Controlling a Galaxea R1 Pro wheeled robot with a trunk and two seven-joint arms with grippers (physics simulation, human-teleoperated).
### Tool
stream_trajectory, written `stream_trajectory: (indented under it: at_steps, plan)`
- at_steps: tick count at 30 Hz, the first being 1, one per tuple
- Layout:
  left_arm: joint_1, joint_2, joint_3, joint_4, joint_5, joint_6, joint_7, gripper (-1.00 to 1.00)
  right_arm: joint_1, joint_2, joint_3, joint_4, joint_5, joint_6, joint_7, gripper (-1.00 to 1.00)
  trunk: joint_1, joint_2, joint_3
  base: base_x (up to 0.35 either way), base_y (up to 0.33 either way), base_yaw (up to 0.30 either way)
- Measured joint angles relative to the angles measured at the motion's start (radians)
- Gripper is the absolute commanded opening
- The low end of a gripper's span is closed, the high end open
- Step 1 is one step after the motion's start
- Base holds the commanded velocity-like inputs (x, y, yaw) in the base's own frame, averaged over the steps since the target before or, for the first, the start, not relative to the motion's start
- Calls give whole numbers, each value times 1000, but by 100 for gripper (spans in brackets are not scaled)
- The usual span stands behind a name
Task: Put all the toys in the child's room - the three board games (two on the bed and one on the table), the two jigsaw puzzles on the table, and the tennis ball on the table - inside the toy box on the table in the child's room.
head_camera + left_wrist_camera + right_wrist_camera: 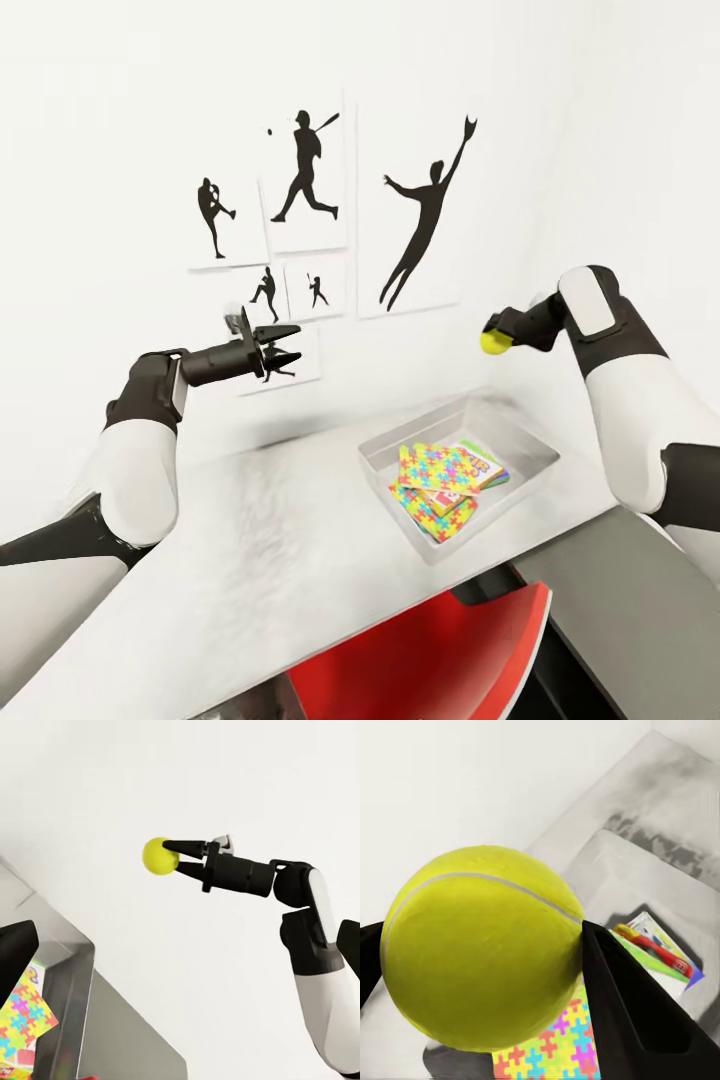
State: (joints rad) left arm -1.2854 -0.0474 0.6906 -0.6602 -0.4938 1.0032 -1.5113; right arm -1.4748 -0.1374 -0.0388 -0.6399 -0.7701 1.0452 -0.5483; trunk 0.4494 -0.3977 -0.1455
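My right gripper [494, 341] is shut on the yellow-green tennis ball [491, 343], held in the air above the far side of the toy box [372, 462]. In the right wrist view the ball [159, 856] sits between the black fingers [187, 845]; up close, the tennis ball [484, 945] hides much of the box. Two jigsaw puzzles [440, 468] [446, 517] lie stacked in the grey tray over a green-edged board game [491, 466]. My left gripper [288, 346] hangs open and bare above the table [250, 530], left of the box.
A red chair [430, 650] stands under the table's front edge. The darker lower side unit [630, 600] joins at the right. A white wall with black sports silhouettes [305, 170] rises behind the table.
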Motion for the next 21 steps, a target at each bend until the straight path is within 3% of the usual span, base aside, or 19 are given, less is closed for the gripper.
stream_trajectory:
  at_steps: [3,10,21]
  plan:
    - [0,0,0,0,-1,0,0,100,1,0,6,1,-26,0,0,-100,0,0,-2,0,0,-196]
    - [0,0,0,0,0,0,0,100,2,-1,7,1,-32,0,0,-100,0,0,-6,0,0,-215]
    - [0,3,-1,0,2,0,-1,100,6,12,4,5,-35,0,0,-100,0,0,-15,0,0,12]
